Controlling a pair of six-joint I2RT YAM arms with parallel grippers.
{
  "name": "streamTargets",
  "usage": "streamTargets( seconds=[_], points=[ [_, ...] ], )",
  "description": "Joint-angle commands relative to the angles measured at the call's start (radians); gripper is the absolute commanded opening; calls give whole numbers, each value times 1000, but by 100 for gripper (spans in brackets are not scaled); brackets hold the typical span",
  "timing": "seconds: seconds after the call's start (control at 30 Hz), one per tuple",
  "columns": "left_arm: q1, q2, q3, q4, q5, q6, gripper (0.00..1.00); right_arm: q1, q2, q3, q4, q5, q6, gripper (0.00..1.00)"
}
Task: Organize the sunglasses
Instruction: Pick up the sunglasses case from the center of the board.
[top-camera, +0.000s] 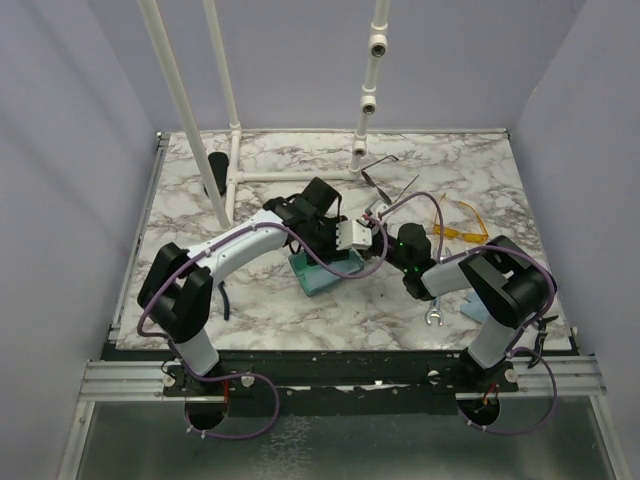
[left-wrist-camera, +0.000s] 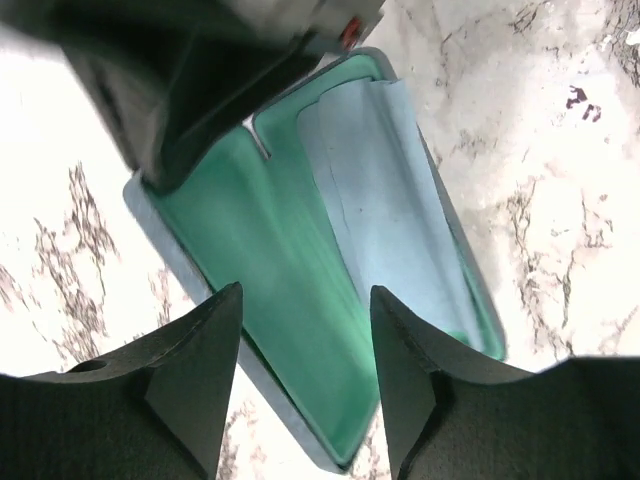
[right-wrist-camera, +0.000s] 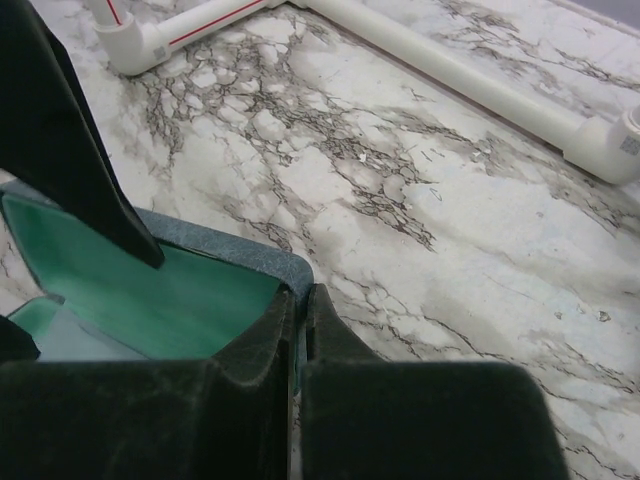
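Left claw (left-wrist-camera: 305, 300) hangs nearest the lens in its wrist view. Its jaws stand moderately apart, with nothing between them, directly above the blue-grey case (left-wrist-camera: 240, 230). That case lies open on the bench (top-camera: 250, 300), green lining up, with a pale blue cloth (left-wrist-camera: 380, 200) along one side. Neither pair of sunglasses is inside it. Right claw (right-wrist-camera: 300, 310) is closed tight, pinching the case's raised rim. I judge it is holding the case open. To the right of the case and a little beyond it lies the yellow-orange pair (top-camera: 465, 228), well apart from it, its long axis running roughly across the bench. The wire-frame pair (top-camera: 388, 180) lies beyond the case and to its right, near the right claw. Its frame is too thin to read the axis with confidence. Beyond the case a white pipe frame (top-camera: 290, 172) stands on the bench. Assessment: both pairs lie on the right arm's side, but that claw is occupied. The free left claw would have to reach right and away from the case, past its partner.
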Motion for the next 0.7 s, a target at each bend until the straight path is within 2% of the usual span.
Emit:
streamTargets(
  seconds=[0.0, 0.23, 0.4, 0.53, 0.57, 0.67],
  points=[
    [92, -61, 5, -74, 57, -33, 56, 6, 13, -5, 73, 8, 7, 1],
    [257, -132, -41, -48, 207, -79, 58, 4, 16, -12, 81, 18, 9, 1],
    [302, -142, -90, -25, 275, -92, 60, 5, 19, -12, 86, 35, 16, 0],
    [302, -129, -143, 19, 317, -147, 69, 6, 19, -13, 93, 58, 19, 0],
    [302, -126, -154, 34, 316, -160, 81, 6, 19, -14, 96, 62, 20, 0],
    [301, -115, -176, 62, 335, -186, 83, 5, 22, -13, 100, 70, 22, 1]
  ],
)
